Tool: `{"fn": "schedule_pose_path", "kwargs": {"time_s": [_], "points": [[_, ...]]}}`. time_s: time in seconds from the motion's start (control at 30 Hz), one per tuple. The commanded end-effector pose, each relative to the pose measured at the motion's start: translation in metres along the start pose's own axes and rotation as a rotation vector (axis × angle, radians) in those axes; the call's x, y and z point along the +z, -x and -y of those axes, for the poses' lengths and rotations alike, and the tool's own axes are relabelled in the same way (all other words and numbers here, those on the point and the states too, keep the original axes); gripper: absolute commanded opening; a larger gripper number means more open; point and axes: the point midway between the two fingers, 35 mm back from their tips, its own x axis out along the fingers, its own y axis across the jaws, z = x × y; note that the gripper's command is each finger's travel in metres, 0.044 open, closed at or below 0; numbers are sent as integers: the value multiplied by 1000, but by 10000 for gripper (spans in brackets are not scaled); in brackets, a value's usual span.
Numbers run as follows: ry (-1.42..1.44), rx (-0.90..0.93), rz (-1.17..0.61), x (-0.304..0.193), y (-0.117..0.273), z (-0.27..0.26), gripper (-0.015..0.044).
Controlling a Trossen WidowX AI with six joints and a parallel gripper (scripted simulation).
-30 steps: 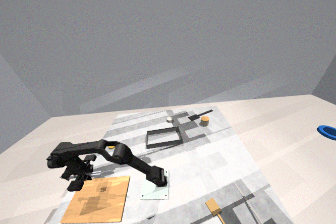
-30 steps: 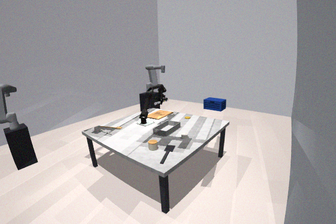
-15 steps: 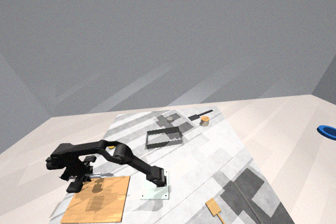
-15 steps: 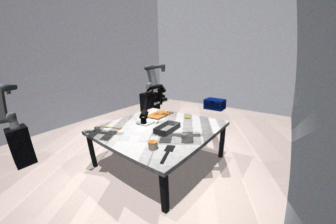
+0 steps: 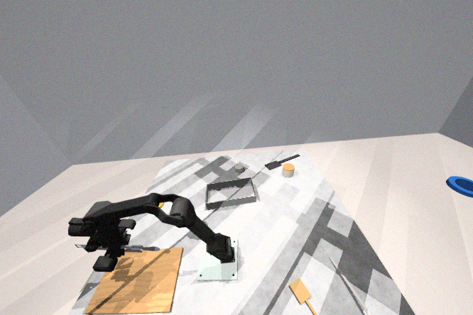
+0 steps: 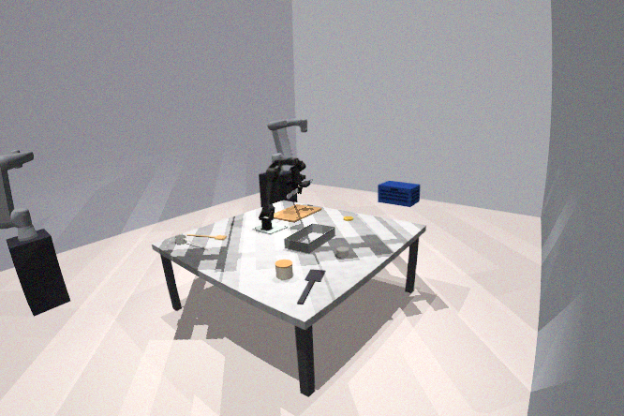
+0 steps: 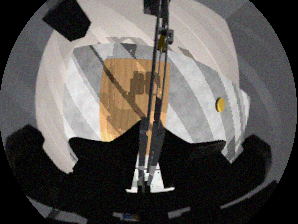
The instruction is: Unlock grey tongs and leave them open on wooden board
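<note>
My gripper (image 5: 115, 247) is shut on the grey tongs (image 5: 141, 246) (image 6: 290, 194) (image 7: 151, 95), holding them in the air across their length. In the wrist view the tongs run from top to bottom between the fingers, their two arms close together, with a small yellowish part near the far end. Whether the lock is engaged cannot be told. The tongs hang above the wooden board (image 5: 155, 293) (image 6: 293, 214) (image 7: 114, 100), close to its far edge in the top view. The roasting tin (image 5: 230, 203) (image 6: 297, 245) stands apart from them, with nothing across it.
A yellow disc (image 6: 348, 217) (image 7: 220, 104) lies beyond the board. A dark spatula (image 5: 273, 164) (image 6: 315, 275), an orange-topped can (image 5: 288, 171) (image 6: 284, 271) and a small grey puck (image 5: 239, 168) (image 6: 341, 252) lie past the tin. A wooden spatula (image 5: 300, 290) (image 6: 219, 237) lies on the other side of the arm's base.
</note>
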Motion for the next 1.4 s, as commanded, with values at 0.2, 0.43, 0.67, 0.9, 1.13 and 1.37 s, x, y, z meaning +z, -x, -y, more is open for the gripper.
{"fn": "schedule_pose_path", "kwargs": {"time_s": [0.2, 0.43, 0.67, 0.9, 1.13, 1.37], "points": [[2, -6, 164, 5, 3, 0, -150], [2, -7, 269, 6, 5, 0, -150], [3, -8, 373, 5, 7, -1, -150], [2, -8, 477, 3, 11, -1, -150], [2, -9, 581, -2, 15, -1, -150], [0, -9, 686, -8, 19, -1, -150]]}}
